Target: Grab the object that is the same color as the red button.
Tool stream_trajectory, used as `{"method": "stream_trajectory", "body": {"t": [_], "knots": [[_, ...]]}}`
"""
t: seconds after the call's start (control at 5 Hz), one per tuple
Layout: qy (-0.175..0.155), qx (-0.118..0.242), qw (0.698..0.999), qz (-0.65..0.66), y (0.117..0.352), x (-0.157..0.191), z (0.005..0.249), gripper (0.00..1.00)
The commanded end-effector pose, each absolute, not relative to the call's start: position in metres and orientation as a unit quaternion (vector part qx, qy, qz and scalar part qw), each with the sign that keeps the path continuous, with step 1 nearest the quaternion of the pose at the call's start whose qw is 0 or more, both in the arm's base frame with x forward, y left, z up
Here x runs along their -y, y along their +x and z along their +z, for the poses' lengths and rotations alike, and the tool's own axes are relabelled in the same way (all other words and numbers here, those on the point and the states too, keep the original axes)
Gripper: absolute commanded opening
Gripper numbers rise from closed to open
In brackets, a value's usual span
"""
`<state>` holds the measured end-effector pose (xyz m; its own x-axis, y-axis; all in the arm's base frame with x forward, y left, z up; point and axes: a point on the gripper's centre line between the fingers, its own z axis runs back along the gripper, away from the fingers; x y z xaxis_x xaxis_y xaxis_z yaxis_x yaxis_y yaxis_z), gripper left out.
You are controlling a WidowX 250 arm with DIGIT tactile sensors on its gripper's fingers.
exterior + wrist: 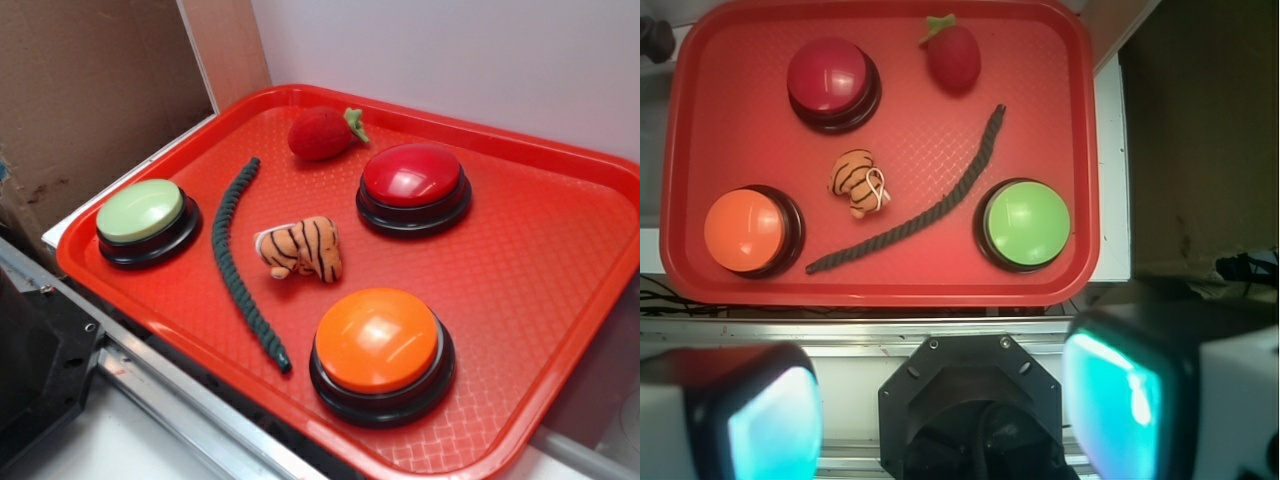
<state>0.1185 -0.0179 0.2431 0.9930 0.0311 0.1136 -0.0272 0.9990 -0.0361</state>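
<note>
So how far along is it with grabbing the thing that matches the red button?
Nothing looks done yet. The plush strawberry lies untouched at the far edge of the red tray, beside the red button. The gripper hangs open and empty, back from the tray's near edge in the wrist view. Left: reach across, close on the strawberry and lift it.

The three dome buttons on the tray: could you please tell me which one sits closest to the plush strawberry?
The red button, at the tray's far side beside the plush strawberry. The green button and orange button sit farther off, nearer the tray's front edge.
</note>
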Motion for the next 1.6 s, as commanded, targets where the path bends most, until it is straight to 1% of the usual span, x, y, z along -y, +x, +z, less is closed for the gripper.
{"method": "stream_trajectory", "body": {"t": [0.0,0.2,0.4,0.6,0.8,1.0,1.2,1.4], "knots": [[-0.017,0.057,0.998,0.015,0.118,0.018,0.243,1.00],[-0.007,0.037,0.999,0.020,0.134,0.021,0.245,1.00],[-0.022,0.036,0.999,0.033,0.163,0.023,0.257,1.00],[-0.020,0.028,0.999,0.013,0.200,0.026,0.259,1.00],[0.012,0.005,1.000,-0.026,0.248,0.026,0.242,1.00],[0.043,-0.017,0.997,-0.068,0.283,0.016,0.209,1.00],[0.057,-0.049,0.992,-0.097,0.303,-0.008,0.173,1.00],[0.057,-0.079,0.989,-0.113,0.312,-0.020,0.149,1.00]]}}
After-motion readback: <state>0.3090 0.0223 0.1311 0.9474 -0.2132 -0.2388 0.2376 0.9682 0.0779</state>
